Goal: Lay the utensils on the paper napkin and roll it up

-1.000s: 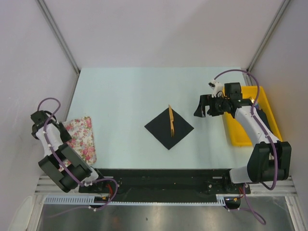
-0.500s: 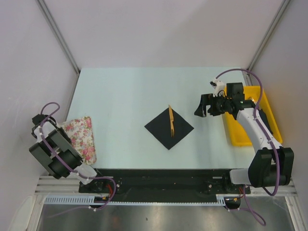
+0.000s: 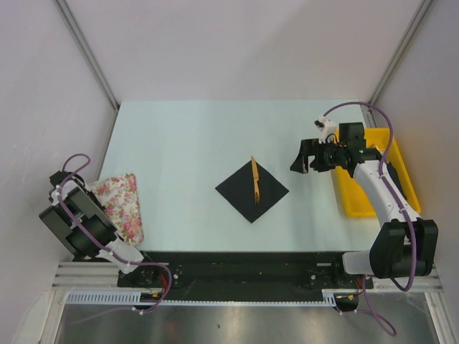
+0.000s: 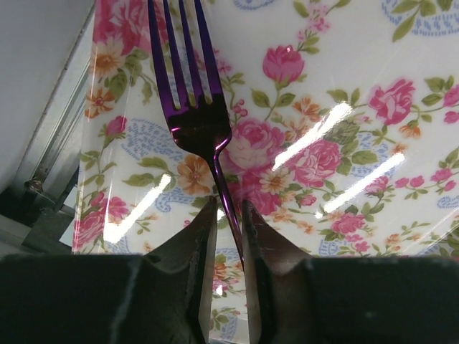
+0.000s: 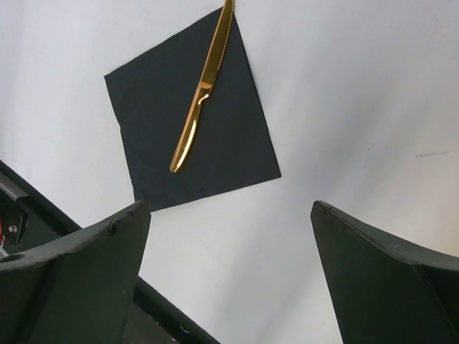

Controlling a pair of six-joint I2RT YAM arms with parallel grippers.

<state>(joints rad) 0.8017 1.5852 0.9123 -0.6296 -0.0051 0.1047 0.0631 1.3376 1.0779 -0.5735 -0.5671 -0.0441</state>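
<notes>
Currently on the napkin: we see a slender gold metal knife (image 5: 201, 93) lying along one diagonal of the thin matte black square paper napkin (image 5: 229, 136), its blade end reaching past the sheet's corner.
Napkin's place: flat at the middle of the pale worktop (image 3: 179, 143), turned corner-on like a diamond.
Right gripper (image 5: 228, 215): jaws spread wide and holding nothing. It hangs above the worktop well to the right of the napkin, near the yellow plastic bin (image 3: 358, 204).
Left gripper (image 4: 229, 208): narrowed onto the thin handle of a dark purple metal fork (image 4: 190, 107), tines pointing away from the wrist.
Fork's place: over the glossy pink-and-white floral sheet (image 4: 323, 107) at the worktop's near left edge, well apart from the napkin. We cannot tell whether it touches the sheet.
Look: the knife shines gold, the fork gleams violet, and the napkin is plain.
</notes>
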